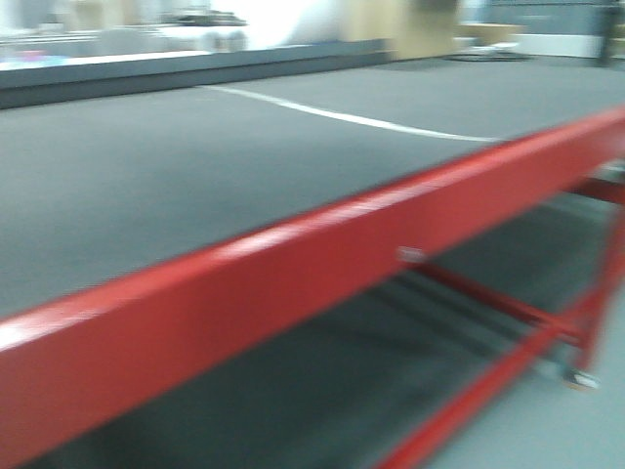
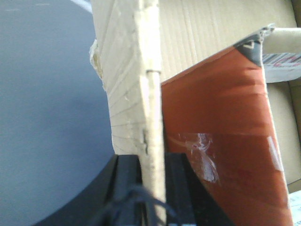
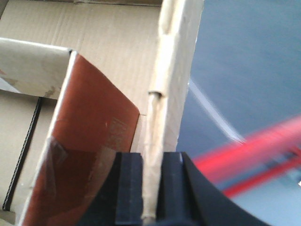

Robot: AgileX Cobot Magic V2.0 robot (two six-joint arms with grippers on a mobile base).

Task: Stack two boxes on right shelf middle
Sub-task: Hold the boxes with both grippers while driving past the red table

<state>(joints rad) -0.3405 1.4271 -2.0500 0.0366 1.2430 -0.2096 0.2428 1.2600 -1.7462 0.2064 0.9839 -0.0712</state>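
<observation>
As left tool point(image 2: 154, 165) and right tool point(image 3: 151, 162) grip, one box point(image 3: 108, 37) shows.

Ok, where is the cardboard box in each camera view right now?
Front: not in it.
Left wrist: the box wall runs up from bottom centre, pinched in the left gripper; its inside lies to the right.
Right wrist: the wall rises from bottom centre, pinched in the right gripper; its inside lies to the left.
Shared landmark: the red rail, seen in front and right wrist.

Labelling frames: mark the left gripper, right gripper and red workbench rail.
left gripper point(image 2: 153, 162), left wrist view, between fingertips.
right gripper point(image 3: 150, 157), right wrist view, between fingertips.
red workbench rail point(image 1: 293, 274), front view, front face.
</observation>
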